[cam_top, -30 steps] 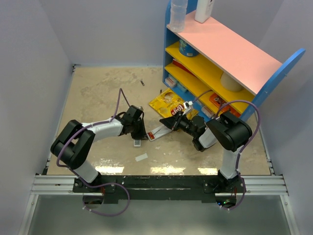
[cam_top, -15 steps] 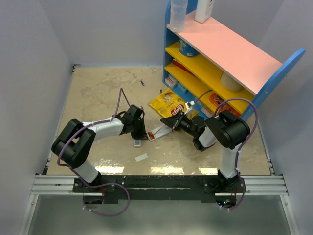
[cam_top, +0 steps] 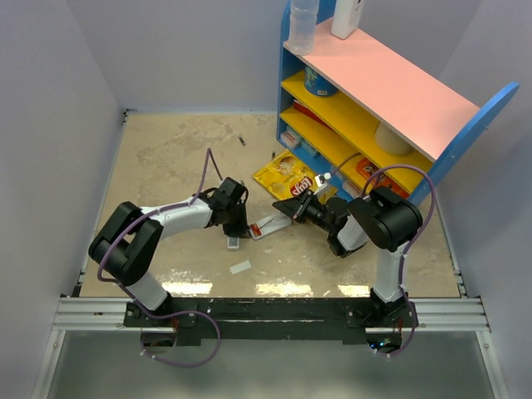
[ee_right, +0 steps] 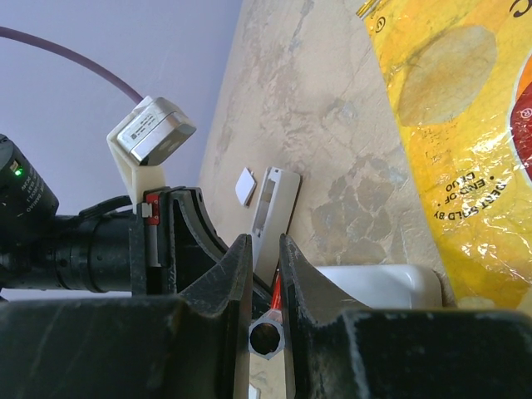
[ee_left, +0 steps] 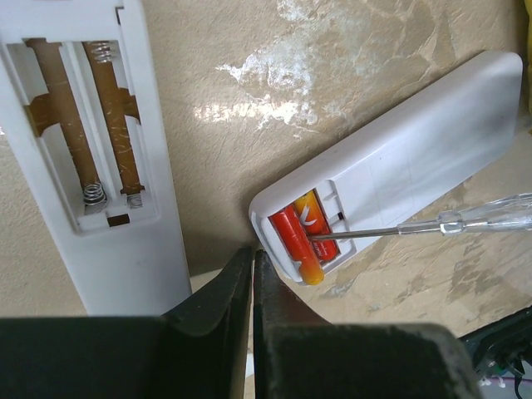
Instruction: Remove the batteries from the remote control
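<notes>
The white remote control (ee_left: 416, 150) lies back up with its compartment open, and two red-orange batteries (ee_left: 298, 237) lie inside. The nearer battery's orange end sticks out past the compartment rim. A thin tool with a metal shaft and clear handle (ee_left: 391, 228) touches the batteries with its tip. My right gripper (ee_right: 264, 245) is shut on that tool's handle, above the remote control (ee_right: 382, 287). My left gripper (ee_left: 252, 253) is shut and empty, its tips just beside the remote's compartment end. From above, the left gripper (cam_top: 241, 229) and right gripper (cam_top: 288, 211) flank the remote control (cam_top: 268, 226).
A narrower white bar (ee_left: 83, 125) with an empty spring compartment lies left of the remote. A white scrap (cam_top: 240, 267) sits nearer the bases. A yellow chips bag (cam_top: 287, 176) lies just behind, and a blue shelf unit (cam_top: 374, 100) stands at the back right.
The right arm's wrist has shifted a little. Both grippers keep their state and the remote has not moved.
</notes>
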You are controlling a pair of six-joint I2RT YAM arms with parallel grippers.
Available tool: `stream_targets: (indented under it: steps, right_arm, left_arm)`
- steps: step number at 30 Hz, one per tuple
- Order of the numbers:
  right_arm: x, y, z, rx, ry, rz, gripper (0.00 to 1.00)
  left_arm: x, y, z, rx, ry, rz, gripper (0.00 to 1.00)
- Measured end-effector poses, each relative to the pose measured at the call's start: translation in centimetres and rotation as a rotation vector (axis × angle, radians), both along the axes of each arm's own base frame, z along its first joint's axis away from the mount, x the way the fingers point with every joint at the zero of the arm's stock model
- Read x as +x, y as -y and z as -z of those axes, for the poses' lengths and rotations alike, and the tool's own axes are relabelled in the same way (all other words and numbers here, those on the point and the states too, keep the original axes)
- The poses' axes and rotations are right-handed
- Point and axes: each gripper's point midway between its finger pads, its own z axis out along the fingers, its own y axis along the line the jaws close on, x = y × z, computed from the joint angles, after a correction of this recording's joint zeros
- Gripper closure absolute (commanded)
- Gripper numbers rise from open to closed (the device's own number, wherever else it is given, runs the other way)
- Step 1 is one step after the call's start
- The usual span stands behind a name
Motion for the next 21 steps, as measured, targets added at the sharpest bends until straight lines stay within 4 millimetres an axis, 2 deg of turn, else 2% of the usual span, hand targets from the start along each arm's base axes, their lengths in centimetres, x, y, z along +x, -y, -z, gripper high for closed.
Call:
stream_targets:
  steps: [21]
  right_arm:
    - [0.22, 0.19, 0.24, 0.012, -0.093, 0.032, 1.00]
  left_arm:
    - [-0.19, 0.35, 0.14, 0.010, -0.015, 0.012, 0.90]
